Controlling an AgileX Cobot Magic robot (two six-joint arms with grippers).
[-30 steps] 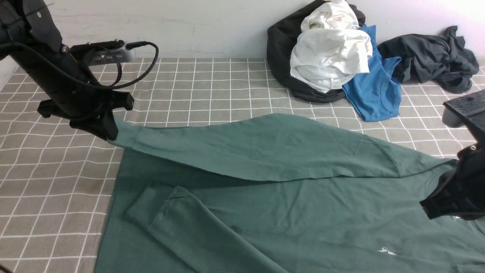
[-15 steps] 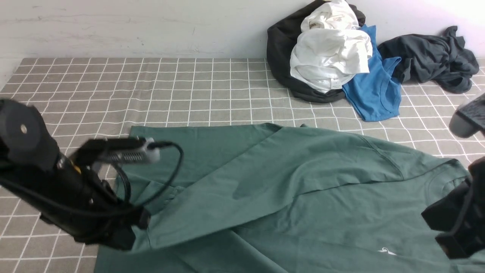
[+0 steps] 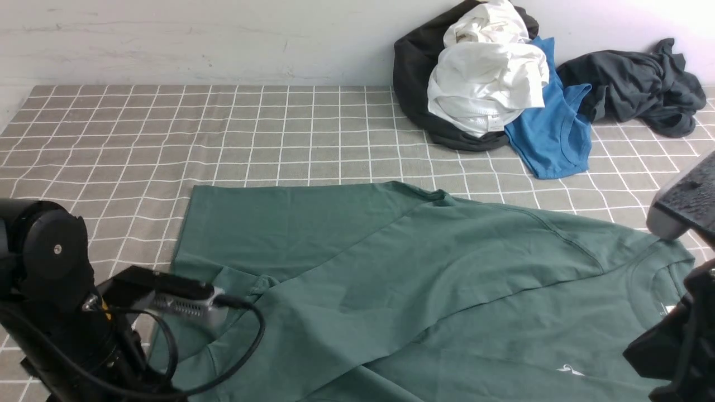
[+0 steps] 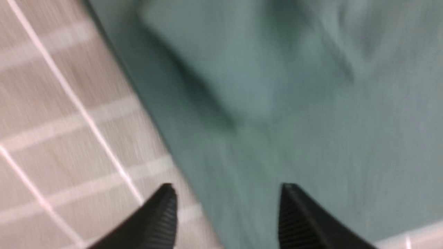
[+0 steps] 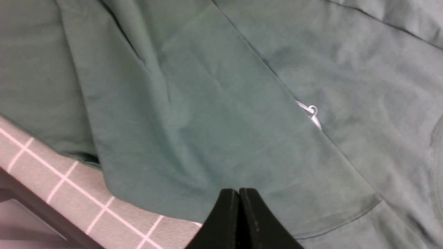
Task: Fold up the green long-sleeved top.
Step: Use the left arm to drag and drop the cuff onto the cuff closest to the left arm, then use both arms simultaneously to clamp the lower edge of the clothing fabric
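The green long-sleeved top (image 3: 447,290) lies spread over the near half of the table, collar (image 3: 642,273) to the right. One sleeve (image 3: 357,296) lies folded slantwise across the body toward the near left. My left gripper (image 4: 227,188) is open over the top's edge (image 4: 277,138), nothing between its fingers; the view is blurred. The left arm (image 3: 56,312) is low at the near left. My right gripper (image 5: 238,190) is shut and empty well above the cloth near the white logo (image 5: 309,112). The right arm (image 3: 676,346) is at the near right.
A heap of black, white (image 3: 486,84) and blue (image 3: 553,134) clothes sits at the back by the wall, with a charcoal garment (image 3: 637,84) to its right. A checked cloth (image 3: 167,139) covers the table. The table's near edge (image 5: 38,214) lies close to my right gripper.
My left gripper carried the sleeve from the far left down across the body to the near left, then opened and let it go. The right arm rose a little.
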